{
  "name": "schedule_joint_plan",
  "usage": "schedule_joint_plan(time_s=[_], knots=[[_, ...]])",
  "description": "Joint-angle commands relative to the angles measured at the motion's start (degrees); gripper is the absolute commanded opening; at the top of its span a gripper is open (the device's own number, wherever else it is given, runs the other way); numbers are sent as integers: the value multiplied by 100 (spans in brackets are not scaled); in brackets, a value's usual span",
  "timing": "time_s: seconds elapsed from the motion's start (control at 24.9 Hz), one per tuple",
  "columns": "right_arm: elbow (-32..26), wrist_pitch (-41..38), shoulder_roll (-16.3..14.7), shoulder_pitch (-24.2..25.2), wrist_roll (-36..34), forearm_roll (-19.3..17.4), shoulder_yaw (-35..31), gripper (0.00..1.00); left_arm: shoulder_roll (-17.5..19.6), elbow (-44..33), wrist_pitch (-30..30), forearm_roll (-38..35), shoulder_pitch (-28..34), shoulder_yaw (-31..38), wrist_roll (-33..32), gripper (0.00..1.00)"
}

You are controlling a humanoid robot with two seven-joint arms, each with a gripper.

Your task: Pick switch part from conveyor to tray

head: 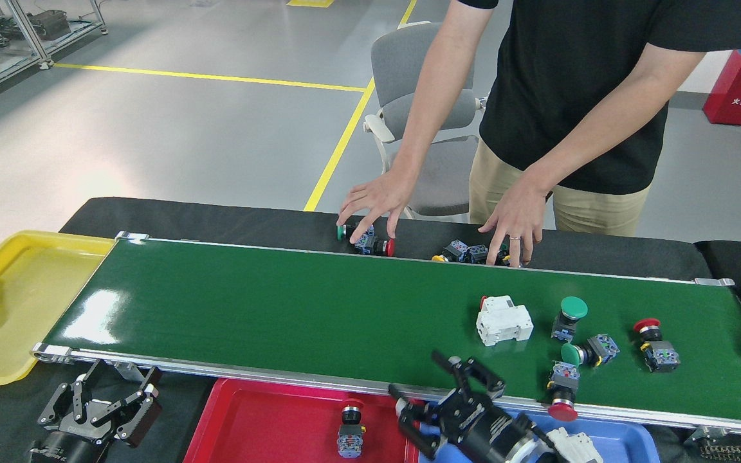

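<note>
While the right tool [438, 399] gapes wide over the conveyor [293, 315] rail, a switch [349, 432] lies in the red tray [261, 427].

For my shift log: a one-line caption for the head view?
Right gripper open above the tray edge, one switch part in the red tray, more parts on the conveyor.

Single head view, looking forward-down over conveyor [319, 308], close range.
</note>
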Motion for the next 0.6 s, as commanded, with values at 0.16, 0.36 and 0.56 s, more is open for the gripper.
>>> schedule_joint_plan(time_s=[0.16,0.36,0.56], knots=[[-137,1103,-107,241,-363,-19,-954,94,83,-109,9,24,-7,18,21,100],[-400,1077,-116,944,-583,-19,-1403,95,83,-109,0,32,124,80,21,100],[-400,752,-81,1278,-671,-19,-1394,95,92,-127,-88,41,133,62,21,100]])
